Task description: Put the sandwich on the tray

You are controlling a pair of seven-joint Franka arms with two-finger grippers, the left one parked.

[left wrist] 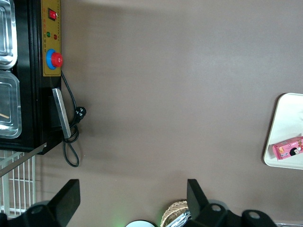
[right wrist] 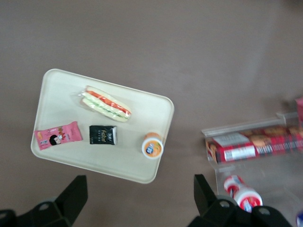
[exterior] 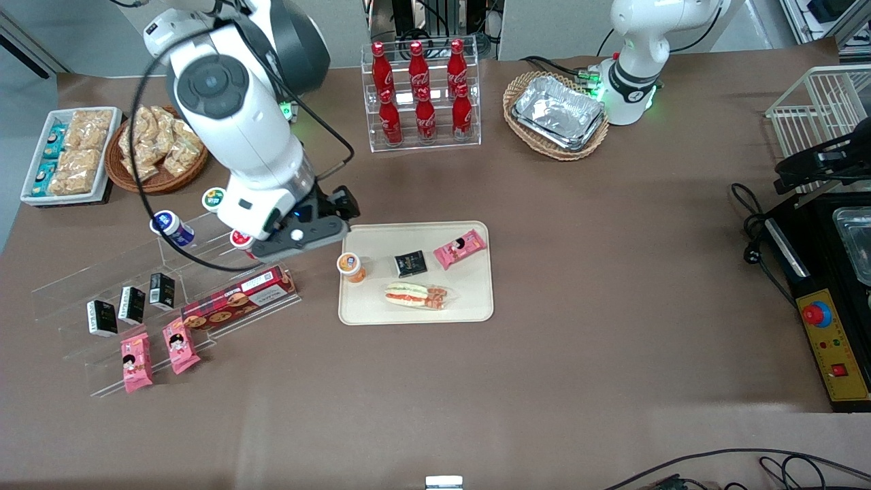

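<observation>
1. Claw [right wrist: 137, 194] hangs empty with fingers apart above the counter [exterior: 612, 286], just off the tray [exterior: 476, 309] edge on the working arm's end.
2. Sandwich [exterior: 415, 295] lies already on the tray, away from the claw toward the parked arm's end and nearer the front camera; long axis runs along the tray's long side.
3. Fingertips hidden in the front view under the wrist housing; filling layers blurred by wrap.
</observation>
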